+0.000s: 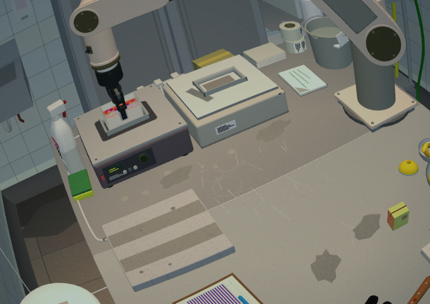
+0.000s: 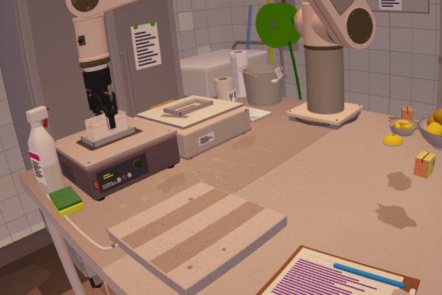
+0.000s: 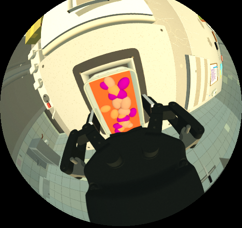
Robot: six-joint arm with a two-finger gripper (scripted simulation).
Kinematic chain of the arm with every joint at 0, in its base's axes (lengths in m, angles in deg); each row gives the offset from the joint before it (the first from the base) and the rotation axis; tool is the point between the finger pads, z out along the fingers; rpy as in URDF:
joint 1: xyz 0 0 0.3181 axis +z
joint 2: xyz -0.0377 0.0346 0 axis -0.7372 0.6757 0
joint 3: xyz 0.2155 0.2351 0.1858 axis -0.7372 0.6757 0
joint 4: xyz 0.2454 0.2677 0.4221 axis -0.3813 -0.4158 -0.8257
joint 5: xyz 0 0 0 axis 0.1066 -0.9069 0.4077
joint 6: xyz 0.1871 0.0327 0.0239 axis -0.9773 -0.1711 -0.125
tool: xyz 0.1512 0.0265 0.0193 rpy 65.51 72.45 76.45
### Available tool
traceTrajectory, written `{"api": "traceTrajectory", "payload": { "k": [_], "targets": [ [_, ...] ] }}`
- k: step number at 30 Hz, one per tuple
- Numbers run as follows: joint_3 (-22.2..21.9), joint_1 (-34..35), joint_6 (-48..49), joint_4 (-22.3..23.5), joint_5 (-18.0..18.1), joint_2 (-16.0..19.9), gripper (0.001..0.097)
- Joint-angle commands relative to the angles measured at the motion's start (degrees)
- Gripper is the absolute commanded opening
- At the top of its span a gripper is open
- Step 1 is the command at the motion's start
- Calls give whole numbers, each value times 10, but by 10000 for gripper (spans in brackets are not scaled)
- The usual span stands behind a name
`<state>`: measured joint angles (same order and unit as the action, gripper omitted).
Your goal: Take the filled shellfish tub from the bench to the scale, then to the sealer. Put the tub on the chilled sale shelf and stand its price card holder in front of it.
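My gripper (image 1: 120,111) (image 2: 107,118) (image 3: 119,111) is open and holds nothing; it is lowered over the shellfish tub (image 1: 122,112) (image 2: 106,125) (image 3: 115,100) with a finger on either long side. The clear tub, filled with orange, pink and cream pieces, sits in the tray of the dark-fronted sealer (image 1: 133,138) (image 2: 114,152) at the bench's left rear. The scale (image 1: 225,98) (image 2: 198,118), a pale box with a raised frame on top, stands just right of the sealer. The striped chilled shelf slab (image 1: 166,237) (image 2: 200,233) lies in front. The price card holder (image 1: 398,216) (image 2: 425,164), a small orange and green block, stands far right.
The bench's left edge is close beside the sealer, with a spray bottle (image 1: 64,138) (image 2: 41,150) and a sponge (image 1: 80,185) (image 2: 66,200) along it. A clipboard (image 2: 339,275) lies at the front edge. A bucket (image 1: 328,42), tape rolls and my arm's base (image 1: 374,101) occupy the rear right.
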<state>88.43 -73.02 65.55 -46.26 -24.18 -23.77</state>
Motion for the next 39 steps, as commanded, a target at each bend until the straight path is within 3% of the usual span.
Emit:
{"api": "traceTrajectory", "payload": {
  "k": [1,13,39],
  "targets": [
    [-1,0,0,0,0,-1,800],
    [-1,0,0,0,0,-1,795],
    [-1,0,0,0,0,-1,275]
  ]
}}
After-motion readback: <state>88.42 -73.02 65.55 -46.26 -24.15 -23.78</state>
